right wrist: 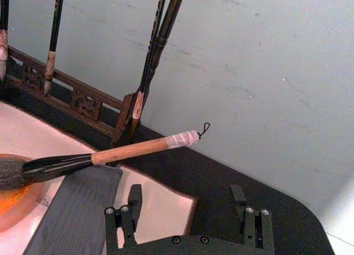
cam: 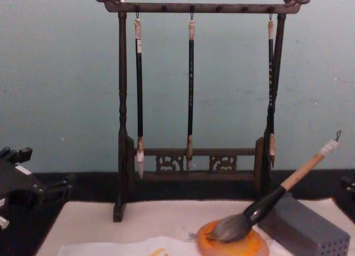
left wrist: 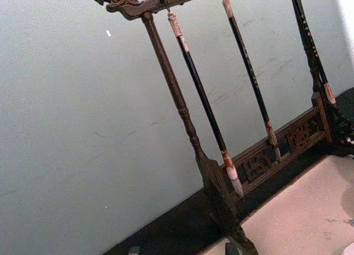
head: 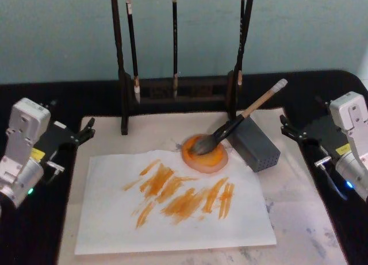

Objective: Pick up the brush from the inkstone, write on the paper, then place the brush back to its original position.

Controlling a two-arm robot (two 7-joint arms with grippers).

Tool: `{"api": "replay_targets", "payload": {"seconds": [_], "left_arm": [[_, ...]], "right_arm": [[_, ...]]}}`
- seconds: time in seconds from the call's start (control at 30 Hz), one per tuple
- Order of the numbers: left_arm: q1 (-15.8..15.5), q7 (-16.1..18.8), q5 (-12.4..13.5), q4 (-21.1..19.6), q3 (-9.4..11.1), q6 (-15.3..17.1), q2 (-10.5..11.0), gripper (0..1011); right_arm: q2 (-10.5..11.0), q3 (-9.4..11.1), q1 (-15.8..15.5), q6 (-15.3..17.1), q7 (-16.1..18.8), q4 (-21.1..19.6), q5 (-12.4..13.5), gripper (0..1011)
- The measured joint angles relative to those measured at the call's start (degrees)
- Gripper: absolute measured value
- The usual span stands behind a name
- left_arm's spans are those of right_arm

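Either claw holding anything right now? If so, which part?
Nothing held. The left claw and right claw are open, out at the sides. The brush lies untouched, bristles on the inkstone, shaft leaning on the grey block.

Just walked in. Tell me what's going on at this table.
Nothing is being handled right now. The brush lies with its bristles on the orange inkstone, its shaft leaning on a grey block. The paper already carries orange strokes. The left tool and the right tool sit open at either side of the mat, both away from the brush.
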Motion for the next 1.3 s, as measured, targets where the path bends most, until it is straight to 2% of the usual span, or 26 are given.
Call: {"api": "replay_targets", "payload": {"seconds": [0.27,0.37,0.5,0.53,0.6,0.63,0.7,0.73,0.8,0.9,1.03,1.13,1.3], "left_arm": [[0.0,0.0,0.0,0.0,0.0,0.0,0.0,1001],[0.0,0.0,0.0,0.0,0.0,0.0,0.0,1001],[0.0,0.0,0.0,0.0,0.0,0.0,0.0,1001],[0.0,0.0,0.0,0.0,0.0,0.0,0.0,1001],[0.0,0.0,0.0,0.0,0.0,0.0,0.0,1001],[0.0,0.0,0.0,0.0,0.0,0.0,0.0,1001],[0.0,0.0,0.0,0.0,0.0,0.0,0.0,1001],[0.0,0.0,0.0,0.0,0.0,0.0,0.0,1001],[0.0,0.0,0.0,0.0,0.0,0.0,0.0,1001],[0.0,0.0,0.0,0.0,0.0,0.0,0.0,1001],[0.0,0.0,0.0,0.0,0.0,0.0,0.0,1001],[0.0,0.0,0.0,0.0,0.0,0.0,0.0,1001],[0.0,0.0,0.0,0.0,0.0,0.0,0.0,1001]], "right_arm": [[-0.1,0.3,-0.2,0.0,0.5,-0.1,0.1,1000],[-0.4,1.4,-0.6,0.2,1.9,-0.7,1.6,1000],[-1.2,3.3,-1.0,1.8,4.7,-1.3,5.9,1000],[-1.6,4.2,-1.2,2.8,6.0,-1.4,8.2,1000],[-2.2,5.1,-1.3,4.1,7.4,-1.5,10.7,1000],[-2.9,6.2,-1.4,5.6,8.9,-1.5,13.4,1000],[-3.6,7.2,-1.5,7.1,10.2,-1.5,16.0,1000],[-4.4,8.2,-1.5,8.8,11.3,-1.4,18.5,1000],[-5.0,8.9,-1.5,10.3,12.1,-1.3,20.5,1000],[-6.9,10.7,-1.4,14.0,13.9,-1.1,25.0,1000],[-8.6,12.1,-1.3,16.9,14.8,-0.7,28.5,1000],[-10.6,13.4,-1.0,19.9,14.8,-0.1,33.0,1000],[-12.7,14.5,-0.4,22.0,14.0,1.2,37.5,1000]]}}
